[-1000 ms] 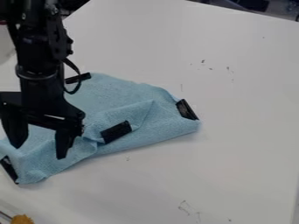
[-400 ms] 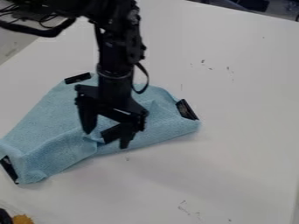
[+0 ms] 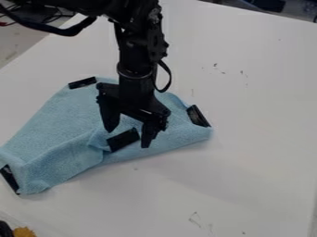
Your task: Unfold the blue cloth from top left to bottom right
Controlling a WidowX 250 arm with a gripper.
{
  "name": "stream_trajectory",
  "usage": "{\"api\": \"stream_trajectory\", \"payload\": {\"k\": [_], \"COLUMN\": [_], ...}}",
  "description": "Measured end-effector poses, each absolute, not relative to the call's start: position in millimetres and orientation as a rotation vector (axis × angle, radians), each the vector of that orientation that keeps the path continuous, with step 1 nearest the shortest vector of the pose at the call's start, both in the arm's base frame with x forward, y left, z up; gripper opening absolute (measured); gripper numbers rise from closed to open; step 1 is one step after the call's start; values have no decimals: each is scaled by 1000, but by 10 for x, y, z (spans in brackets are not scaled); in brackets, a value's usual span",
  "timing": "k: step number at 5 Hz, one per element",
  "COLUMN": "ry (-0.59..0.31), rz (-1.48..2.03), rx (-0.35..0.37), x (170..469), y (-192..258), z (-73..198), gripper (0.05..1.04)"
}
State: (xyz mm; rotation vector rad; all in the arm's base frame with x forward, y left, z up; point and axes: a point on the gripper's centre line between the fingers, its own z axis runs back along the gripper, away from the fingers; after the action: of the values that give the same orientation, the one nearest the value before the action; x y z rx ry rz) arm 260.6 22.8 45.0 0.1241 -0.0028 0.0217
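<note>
Camera view, nearest edge first: an orange-yellow object [image 3: 25, 232] sits at the lower left, just beside the white table [image 3: 248, 171]'s working area. Beyond it lies the blue cloth [image 3: 59, 125], spread across the left and middle of the table, its near-left corner marked by a black tab [image 3: 9, 179]. A flap is turned back over the cloth, which is likely why the middle tab [image 3: 123, 140] rests inward rather than at an outer corner. Above that tab hangs the gripper [image 3: 128, 139], fingers spread apart, one to each side, presumably so they can close on the flap and draw it toward the bottom right. Nothing is clamped; whether the tips touch the fabric, I cannot tell. Right of it, another tab [image 3: 198, 115] marks the cloth's right end; farther back, a fourth tab [image 3: 82, 83] marks the far-left corner. The unfolding looks unfinished.
</note>
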Motion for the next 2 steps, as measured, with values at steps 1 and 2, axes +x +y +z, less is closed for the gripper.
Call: {"api": "stream_trajectory", "payload": {"k": [1,2], "ry": [9,3], "rz": [46,68], "rx": [110,87], "x": [2633,2648], "y": [357,477], "z": [377,304], "gripper": [1000,950]}}
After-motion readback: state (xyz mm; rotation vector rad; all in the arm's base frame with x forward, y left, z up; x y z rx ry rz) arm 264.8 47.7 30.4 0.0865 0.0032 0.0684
